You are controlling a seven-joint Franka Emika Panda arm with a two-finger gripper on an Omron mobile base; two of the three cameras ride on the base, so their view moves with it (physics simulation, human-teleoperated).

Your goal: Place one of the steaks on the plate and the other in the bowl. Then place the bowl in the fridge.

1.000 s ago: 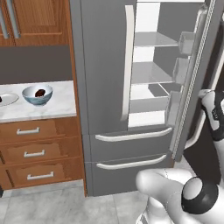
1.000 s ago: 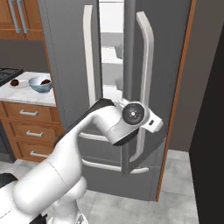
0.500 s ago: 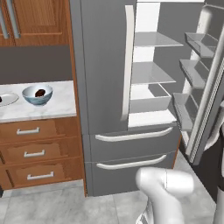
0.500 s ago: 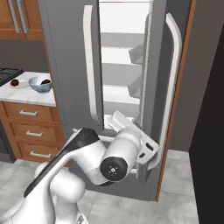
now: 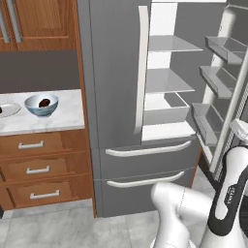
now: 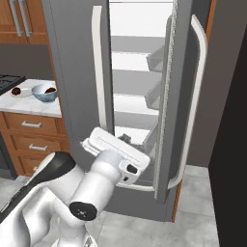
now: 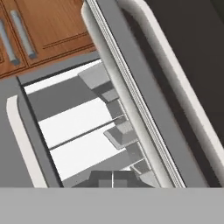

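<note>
A rendered kitchen scene with the task well under way. On the marble-topped table [image 5: 48,121] to the left of the fridge [image 5: 116,97], the pale blue-white bowl [image 5: 41,104] stands upright with one dark reddish steak [image 5: 44,102] lying inside it. Just beside the bowl, at the picture's left edge, sits the white plate [image 5: 8,109]; in the right base view a second dark steak [image 6: 16,91] rests on that plate, though it is small and hard to make out in detail. So both steaks appear to be placed — one on the plate, one in the bowl. The fridge's right-hand door [image 6: 181,96] stands swung open, showing pale shelves [image 5: 167,80] inside and door bins along the open door, while the left-hand door is shut. The white robot arm is in front of the fridge, well apart from the table; its hand reaches toward the gap by the open door's inner edge. The pincer [image 7: 113,178] shows at the bottom of the hand view as two dark tips pressed together — it is closed and holds nothing, pointing up into the fridge interior past the door's seal. What seems to be left is the last part: going back to the table, taking hold of the bowl with its steak, carrying it over and setting it on a fridge shelf. The bowl is not yet in the fridge.
</note>
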